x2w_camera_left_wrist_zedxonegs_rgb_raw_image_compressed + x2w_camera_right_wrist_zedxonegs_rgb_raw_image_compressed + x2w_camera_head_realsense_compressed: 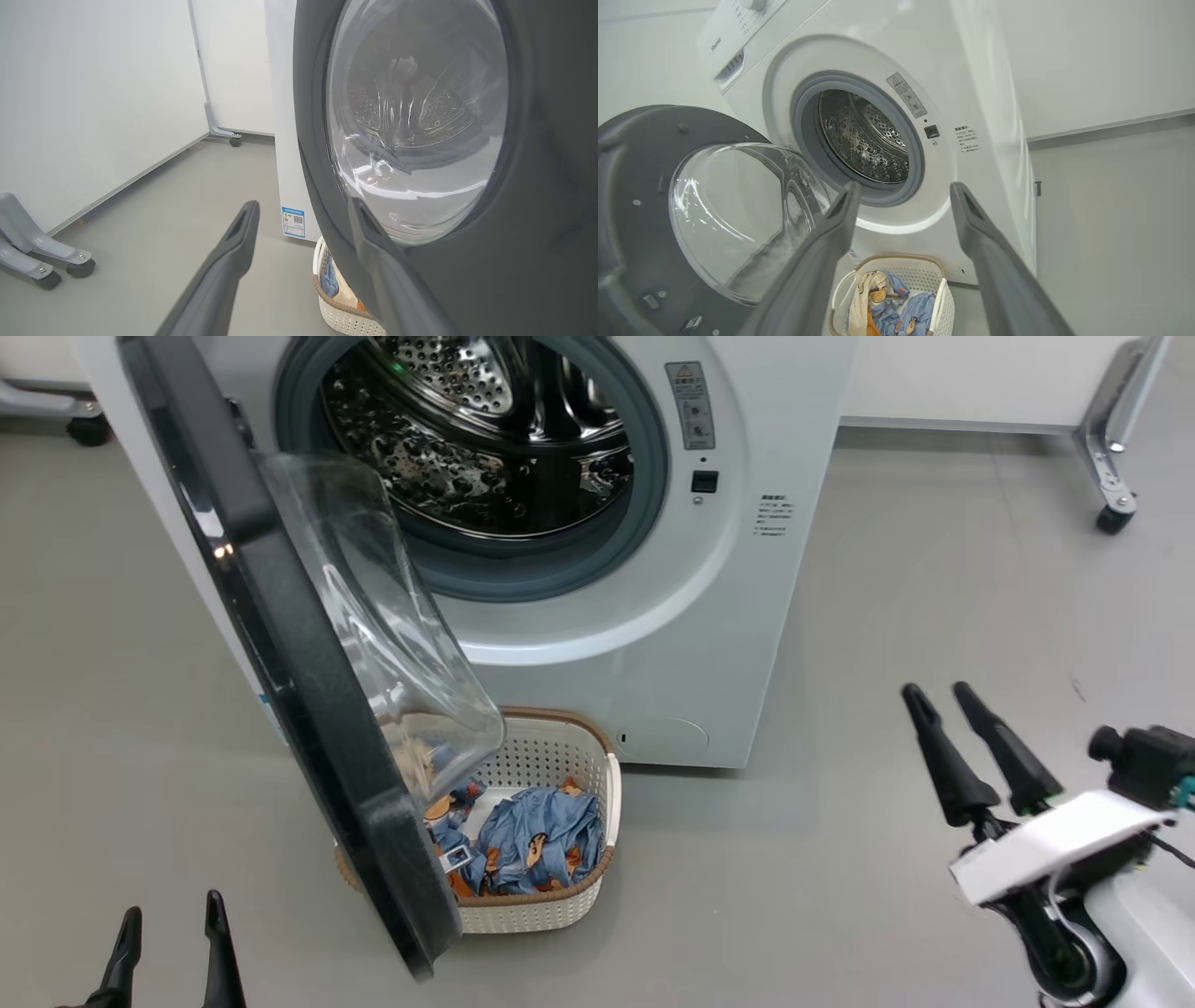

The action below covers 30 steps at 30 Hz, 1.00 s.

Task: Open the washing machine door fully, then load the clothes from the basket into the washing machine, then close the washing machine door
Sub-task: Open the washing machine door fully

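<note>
Over a bare grey floor [887, 616], the washing machine door [313, 709] stood swung out from the washing machine [672, 663] — open, though seemingly not fully — overhanging the basket [560, 747] at the washer's foot, with the clothes [537, 840] heaped inside. The left jaws, spread wide and empty, hovered near the door's outer face; the right jaws, equally wide, hung well apart. Finishing the swing likely meant drawing the free edge along the hinge's arc — slowly, clear of glass and basket.
</note>
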{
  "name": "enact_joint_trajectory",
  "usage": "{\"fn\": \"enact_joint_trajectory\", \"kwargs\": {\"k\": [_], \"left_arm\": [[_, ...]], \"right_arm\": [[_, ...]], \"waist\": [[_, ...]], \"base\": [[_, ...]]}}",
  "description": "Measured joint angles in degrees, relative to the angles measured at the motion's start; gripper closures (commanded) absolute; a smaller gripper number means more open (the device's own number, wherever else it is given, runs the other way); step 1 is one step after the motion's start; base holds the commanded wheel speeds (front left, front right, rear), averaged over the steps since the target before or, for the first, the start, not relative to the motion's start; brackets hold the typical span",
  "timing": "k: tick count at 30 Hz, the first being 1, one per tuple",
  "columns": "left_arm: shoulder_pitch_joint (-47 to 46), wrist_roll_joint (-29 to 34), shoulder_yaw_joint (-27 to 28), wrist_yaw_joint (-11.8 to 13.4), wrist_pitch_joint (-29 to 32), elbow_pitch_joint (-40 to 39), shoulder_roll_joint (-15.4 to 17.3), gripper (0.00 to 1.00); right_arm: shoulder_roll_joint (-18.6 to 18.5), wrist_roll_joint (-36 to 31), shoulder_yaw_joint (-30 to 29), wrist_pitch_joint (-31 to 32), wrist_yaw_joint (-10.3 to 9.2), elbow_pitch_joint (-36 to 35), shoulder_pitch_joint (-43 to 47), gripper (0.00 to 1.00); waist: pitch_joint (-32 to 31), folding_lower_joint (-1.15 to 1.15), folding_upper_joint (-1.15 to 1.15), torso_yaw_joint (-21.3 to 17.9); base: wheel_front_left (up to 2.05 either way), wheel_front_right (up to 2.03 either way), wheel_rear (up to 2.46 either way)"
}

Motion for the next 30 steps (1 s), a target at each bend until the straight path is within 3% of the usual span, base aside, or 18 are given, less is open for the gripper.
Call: {"fn": "enact_joint_trajectory", "kwargs": {"k": [7,15,23,30], "left_arm": [[0.0,0.1,2.1,-2.9,0.0,1.8,-0.8,0.0],[-0.1,0.6,3.2,-5.1,0.0,2.8,-1.6,0.0],[-0.1,1.4,5.6,-6.9,0.0,4.3,-2.0,0.0],[-0.1,2.2,7.4,-7.8,0.0,4.8,-2.5,0.0]], "right_arm": [[-3.5,-9.5,-0.5,-2.2,-0.14,3.1,3.7,0.0],[-4.1,-18.7,-1.9,-2.1,-4.2,3.8,7.2,0.0],[-0.6,-27.5,-8.3,-2.1,-9.28,1.1,12.1,0.0],[3.6,-31.1,-10.2,-2.1,-10.49,1.1,17.4,0.0]], "waist": [[-0.6,0.0,0.0,-2.4],[-0.9,0.0,0.0,-3.6],[-0.8,0.0,0.0,-4.3],[-0.7,0.0,0.0,-5.4]], "base": [[0.0,0.0,0.0],[0.0,0.0,0.0],[0.0,0.0,0.0],[0.0,0.0,0.0]]}}
